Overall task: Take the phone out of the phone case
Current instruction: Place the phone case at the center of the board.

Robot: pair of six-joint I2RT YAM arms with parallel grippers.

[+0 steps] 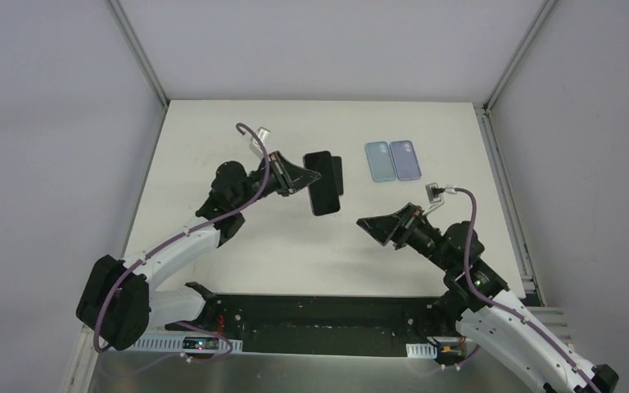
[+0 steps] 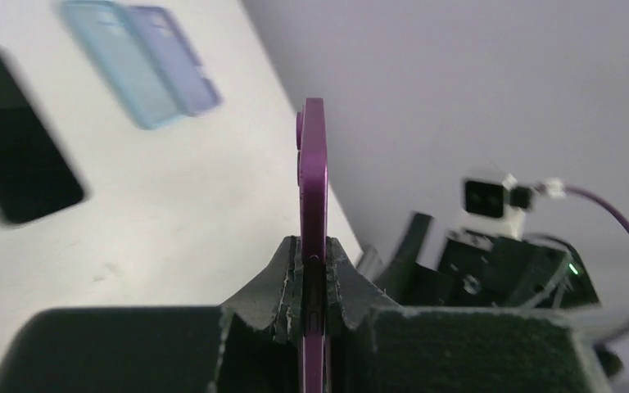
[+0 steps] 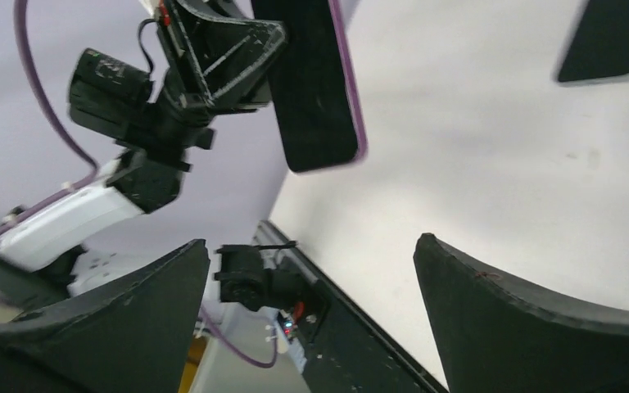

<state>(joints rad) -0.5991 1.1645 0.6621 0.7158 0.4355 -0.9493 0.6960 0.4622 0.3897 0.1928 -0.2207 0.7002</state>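
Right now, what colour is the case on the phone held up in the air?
Purple: the phone case shows edge-on, best in the left wrist view.

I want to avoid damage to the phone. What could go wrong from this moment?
The left gripper pinches the purple phone around the middle of its length, above the table, so it may slip and fall. The open right gripper is close by and could knock it.

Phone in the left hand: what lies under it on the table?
A flat black slab lies on the table beneath the phone held by the left hand. The phone covers its left part; phone or case, I cannot tell.
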